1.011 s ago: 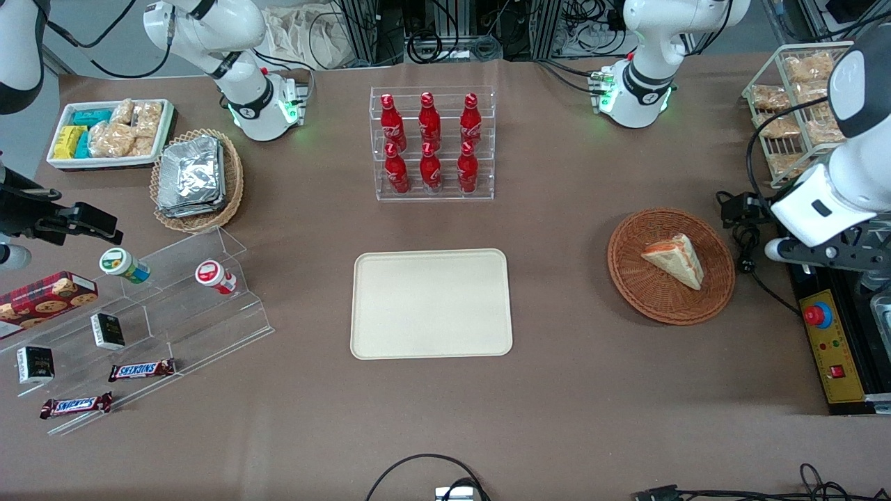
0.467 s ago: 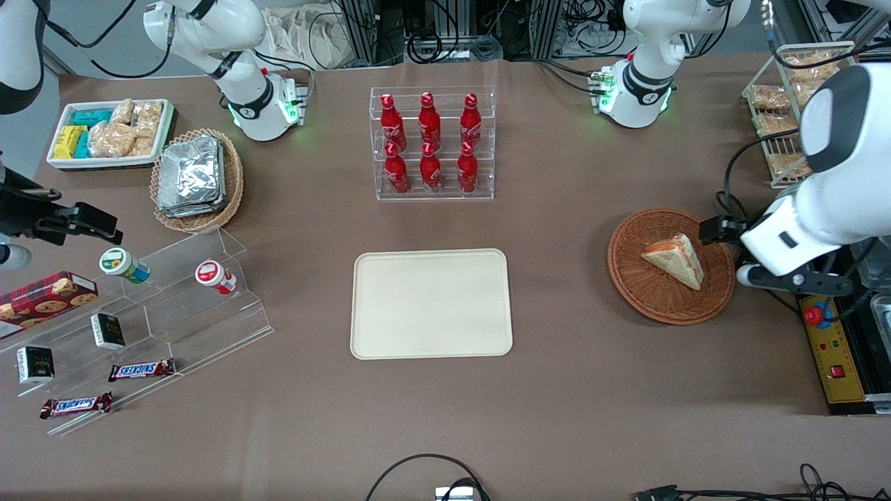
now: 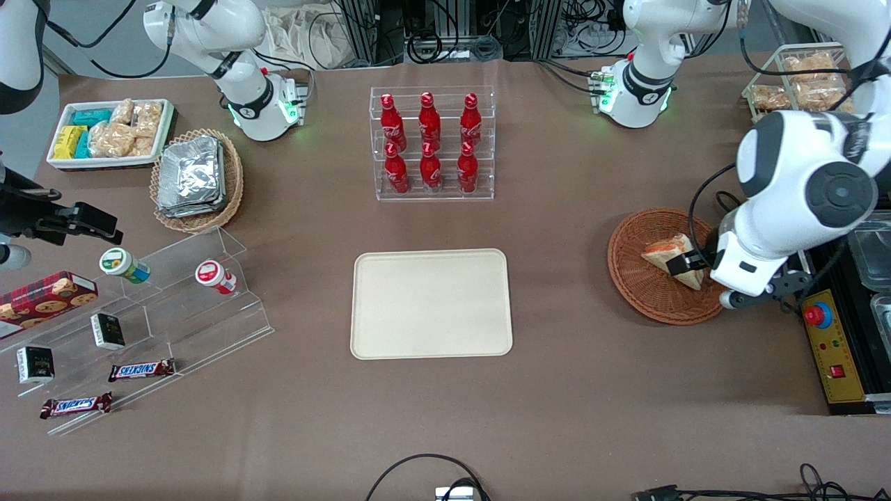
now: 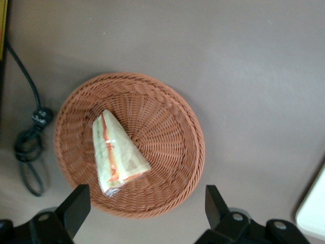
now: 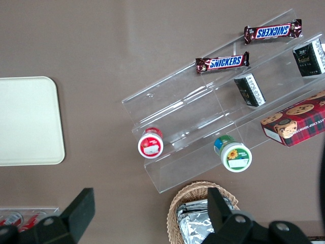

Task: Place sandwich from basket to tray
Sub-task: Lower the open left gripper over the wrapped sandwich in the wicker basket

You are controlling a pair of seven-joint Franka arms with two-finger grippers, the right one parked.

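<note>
While a second ago the working arm stood off the basket's (image 3: 654,292) rim toward its own end of the table, it now reaches over the basket, and the gripper (image 4: 147,211) hangs above it with its fingers (image 4: 76,206) spread wide, holding nothing. Its body covers part of the basket in the front view. Inside the basket lies the sandwich (image 4: 116,152), apparently untouched, though part of it is hidden there. Toward the parked arm's end, well apart from the basket, sits the tray (image 3: 430,303).
</note>
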